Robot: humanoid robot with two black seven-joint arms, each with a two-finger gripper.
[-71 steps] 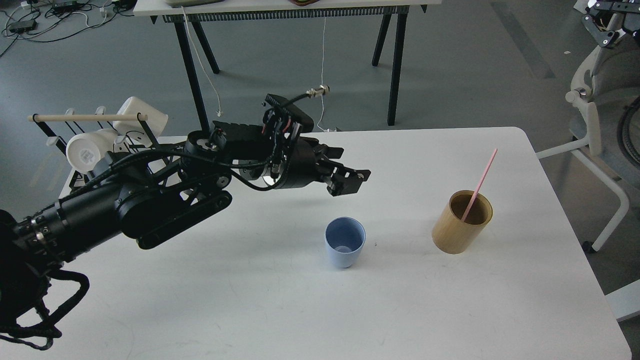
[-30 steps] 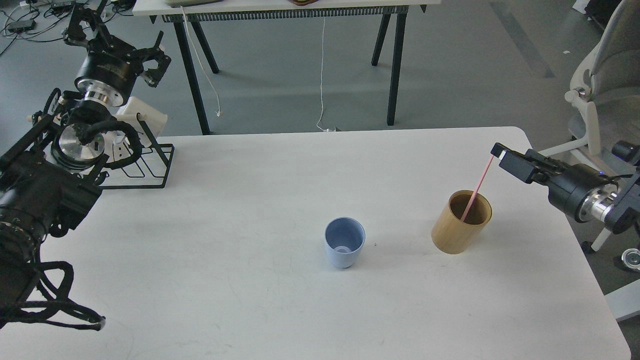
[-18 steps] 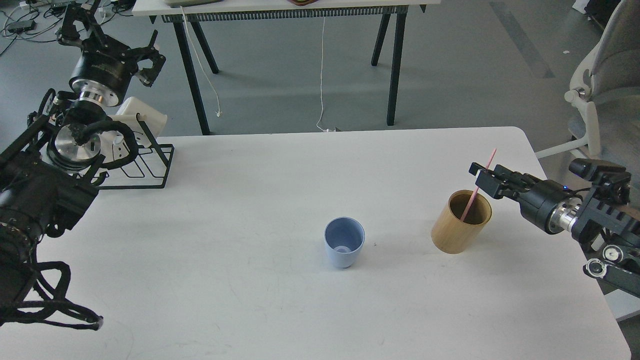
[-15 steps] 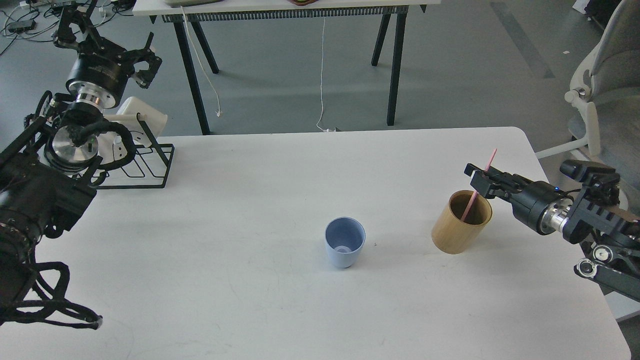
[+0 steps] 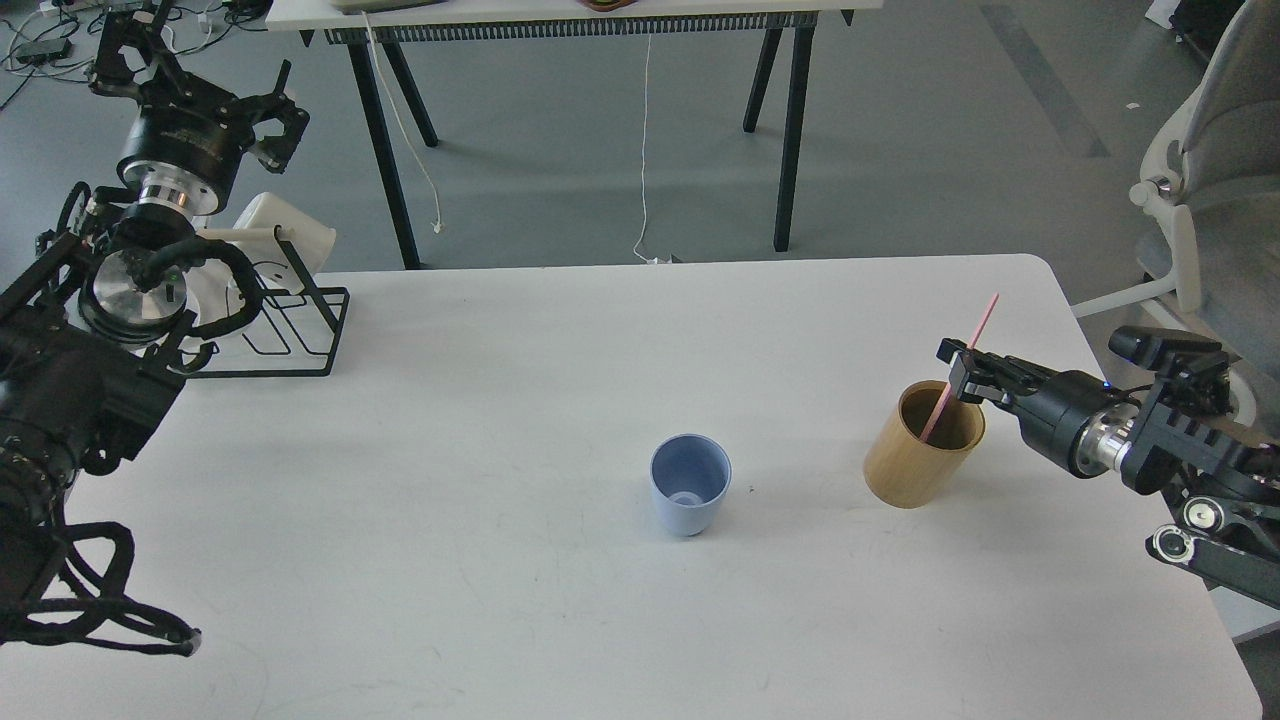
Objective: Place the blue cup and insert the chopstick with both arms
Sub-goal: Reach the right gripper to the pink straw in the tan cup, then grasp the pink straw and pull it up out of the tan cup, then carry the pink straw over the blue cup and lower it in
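Head view, the only one here. The blue cup [image 5: 690, 497] stands upright on the white table [image 5: 500, 560], a bit right of the middle, mouth open to the camera, nothing in it. At about 3 o'clock from it, near but not touching, is a tan wooden holder [image 5: 924, 444], leaning a little to the right. The pink chopstick [image 5: 960, 368] stands in that holder, slanting up toward 1 o'clock, with its top end well clear of the rim.

The right gripper [image 5: 962, 372] comes in from the 3 o'clock edge and sits right at the chopstick, just above the holder's rim. Its fingers are at the stick, but they're small and dark from here, so I can't tell whether they're actually pinched on it or only beside it.

The left gripper [image 5: 190, 85] is way off at 10 o'clock, held high above the far left corner and well apart from the cup. Its fingers are spread wide with nothing between them. Under that arm, on the table's left edge, there's a black wire rack [image 5: 290, 330] with a white mug [image 5: 285, 235] on it, partly hidden by the arm.

Beyond the table you can see the black legs of another table [image 5: 790, 130] on the grey floor, and a grey chair [image 5: 1210, 170] at 2 o'clock.
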